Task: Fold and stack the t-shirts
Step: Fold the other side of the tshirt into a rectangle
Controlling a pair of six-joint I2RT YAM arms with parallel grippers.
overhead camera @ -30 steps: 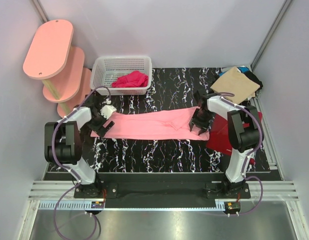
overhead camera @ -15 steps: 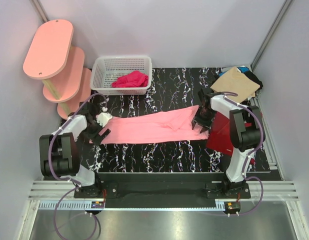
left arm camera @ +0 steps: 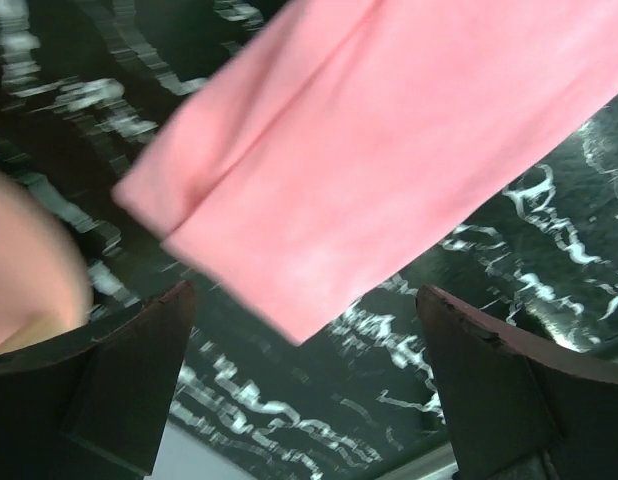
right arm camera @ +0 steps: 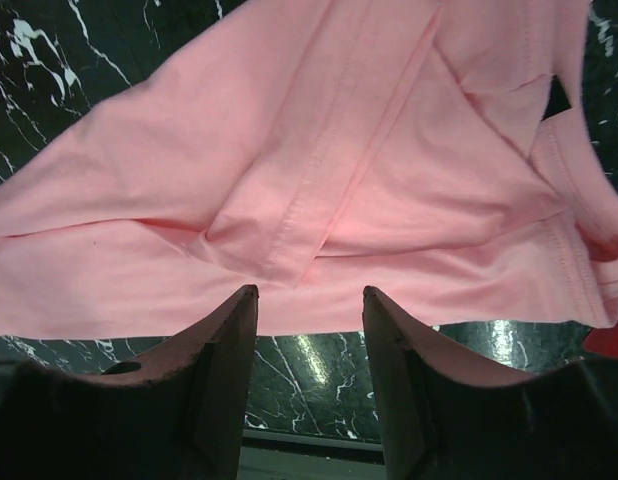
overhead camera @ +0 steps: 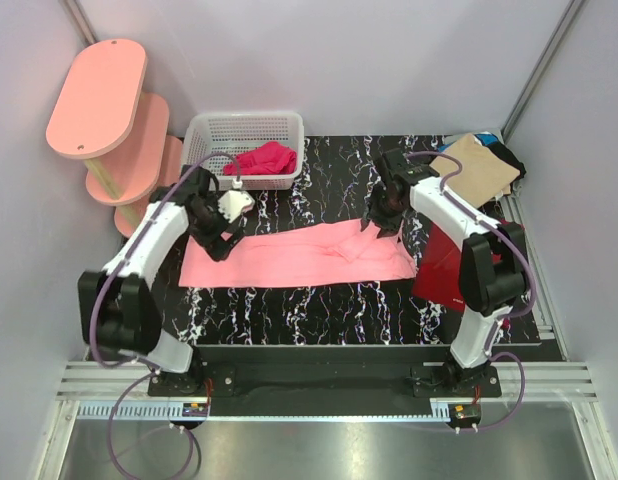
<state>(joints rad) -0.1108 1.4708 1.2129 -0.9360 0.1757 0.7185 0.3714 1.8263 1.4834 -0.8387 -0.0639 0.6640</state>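
I've swung both arms to the far edge of the pink shirt: left gripper wide open, right gripper parted, both empty; another fold looks due

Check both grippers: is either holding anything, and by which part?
Nothing is held. The left gripper is wide open above the left end of the pink shirt. The right gripper is open over its right part, with nothing between its fingers.
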